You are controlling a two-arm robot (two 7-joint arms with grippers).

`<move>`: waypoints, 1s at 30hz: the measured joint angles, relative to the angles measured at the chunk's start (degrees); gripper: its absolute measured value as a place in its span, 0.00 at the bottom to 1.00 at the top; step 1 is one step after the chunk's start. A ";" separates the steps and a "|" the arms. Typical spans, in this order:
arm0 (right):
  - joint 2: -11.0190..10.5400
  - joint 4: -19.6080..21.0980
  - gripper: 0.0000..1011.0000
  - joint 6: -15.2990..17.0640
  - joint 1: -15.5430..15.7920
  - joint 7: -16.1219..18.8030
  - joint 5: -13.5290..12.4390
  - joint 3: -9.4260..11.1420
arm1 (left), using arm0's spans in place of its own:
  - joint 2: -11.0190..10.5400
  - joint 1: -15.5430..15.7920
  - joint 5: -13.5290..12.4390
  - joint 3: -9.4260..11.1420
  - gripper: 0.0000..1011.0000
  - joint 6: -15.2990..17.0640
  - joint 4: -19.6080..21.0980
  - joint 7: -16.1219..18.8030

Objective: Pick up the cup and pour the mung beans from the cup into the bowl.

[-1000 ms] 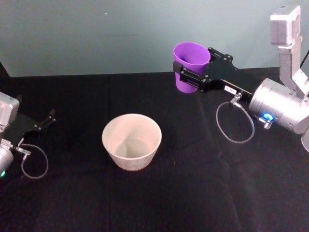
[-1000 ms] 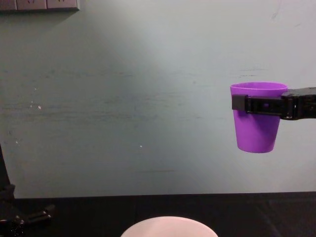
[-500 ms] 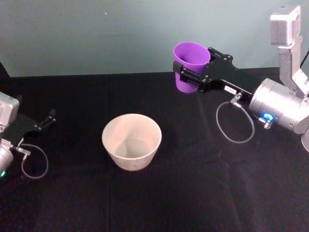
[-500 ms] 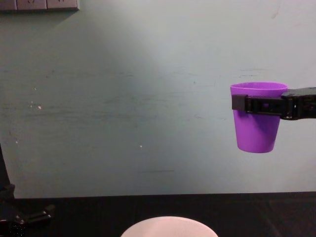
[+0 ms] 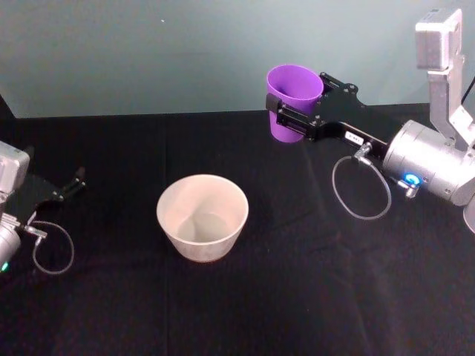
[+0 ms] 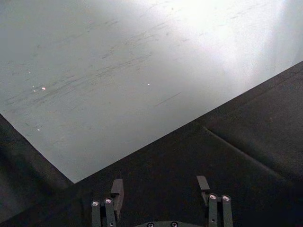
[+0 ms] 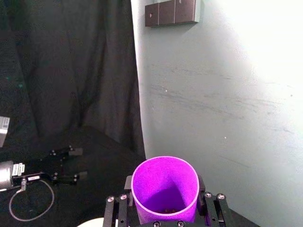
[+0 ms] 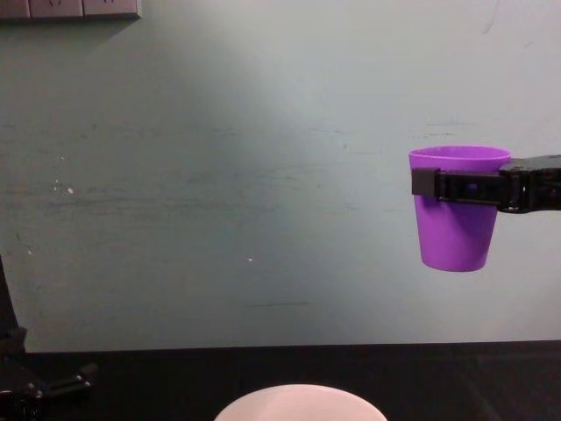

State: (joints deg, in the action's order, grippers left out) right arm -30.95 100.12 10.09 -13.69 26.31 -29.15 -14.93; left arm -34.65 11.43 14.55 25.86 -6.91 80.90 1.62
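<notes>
The right gripper (image 5: 292,119) is pinching the cup (image 5: 295,93) just below its rim, one black finger on each side of the cup; the cup is upright, mouth up, and lifted well clear of the desk (image 5: 297,297); in the head view it hangs near the far edge of the desk, behind the bowl (image 5: 202,216) and off to its right, not over it; in the chest view it sits high against the pale wall (image 8: 219,175), with the rim of the bowl low at the bottom edge and to its left; the right wrist view looks down into the cup, where a few small dark bits lie at the bottom; the bowl stands on the black desk near the middle, mouth up; the left gripper (image 5: 70,185) is low at the left side of the desk, well apart from the bowl, its fingers spread with nothing between them.
</notes>
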 joint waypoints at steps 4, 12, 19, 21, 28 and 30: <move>0.00 0.00 0.72 0.00 0.00 0.00 0.00 0.00 | 0.00 0.00 0.00 0.00 0.99 0.00 0.00 0.00; 0.00 0.00 0.73 0.00 0.00 0.00 0.00 0.00 | 0.00 0.00 0.00 0.00 0.99 0.00 0.00 0.00; 0.00 0.00 0.73 0.00 0.00 0.00 0.00 0.00 | 0.00 0.00 0.00 0.00 0.99 0.00 0.00 0.00; 0.00 0.00 0.73 0.00 0.00 0.00 0.00 0.00 | 0.00 0.00 0.00 0.00 0.99 0.00 0.00 0.00; 0.00 0.00 0.72 0.00 0.00 0.00 0.00 0.00 | 0.00 0.00 0.00 0.00 0.99 0.00 0.00 0.00; 0.00 0.00 0.73 0.00 0.00 0.00 0.00 0.00 | 0.00 0.00 0.00 0.00 0.99 0.00 0.00 0.00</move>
State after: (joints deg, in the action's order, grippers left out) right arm -30.95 100.12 10.09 -13.69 26.31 -29.15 -14.93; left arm -34.65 11.43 14.55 25.86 -6.91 80.90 1.62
